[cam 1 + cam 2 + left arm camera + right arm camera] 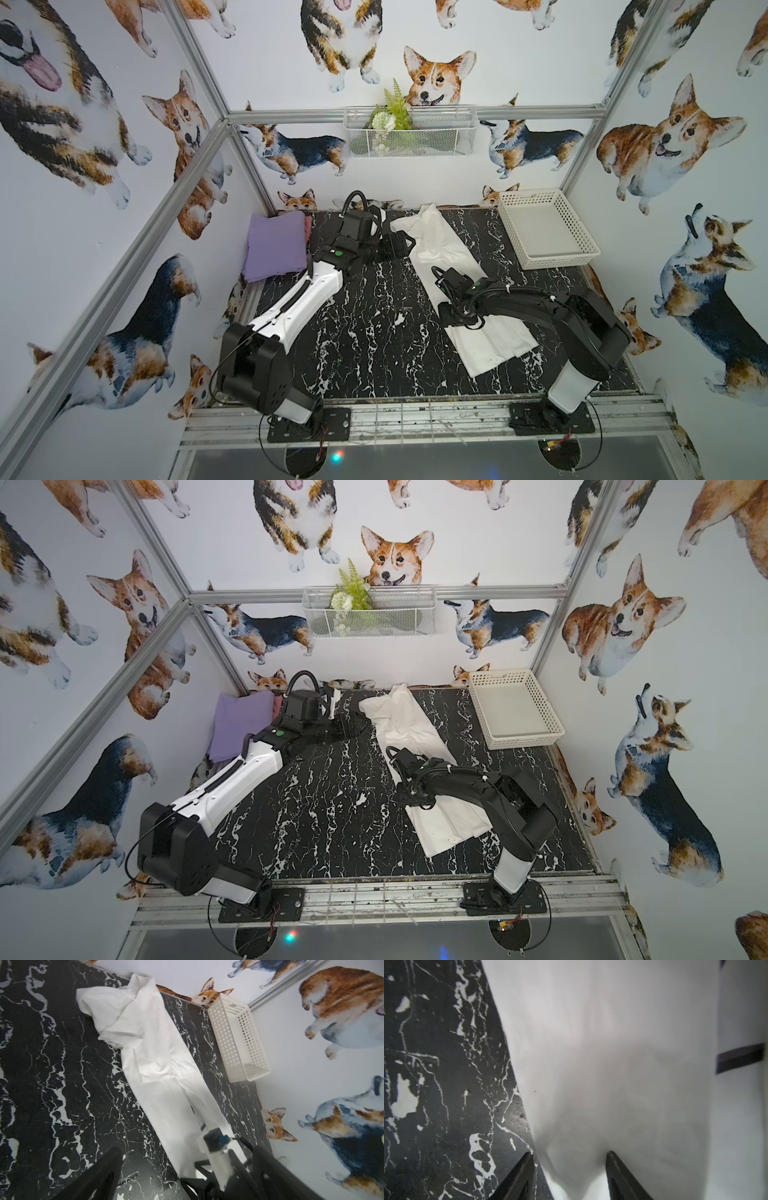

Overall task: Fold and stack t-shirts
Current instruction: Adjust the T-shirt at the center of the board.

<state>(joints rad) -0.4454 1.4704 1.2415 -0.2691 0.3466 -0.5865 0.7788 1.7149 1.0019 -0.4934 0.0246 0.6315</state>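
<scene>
A white t-shirt (440, 249) (407, 725) (149, 1053) lies folded into a long strip running diagonally across the black marble table. My left gripper (397, 246) (187, 1178) hangs open just left of the strip's far part, with nothing between its fingers. My right gripper (452, 313) (569, 1159) points down on the strip's middle with its jaws apart. One finger is over the marble, the other is on the white cloth (612, 1064), and the cloth's edge sits between them. A folded lavender t-shirt (276, 245) (237, 725) lies at the far left, over a pinkish one (308, 230).
A white perforated basket (582, 253) (220, 1039) stands at the far right corner. A wire basket (409, 133) with a plant hangs on the back wall. Frame posts and walls close in the table on three sides.
</scene>
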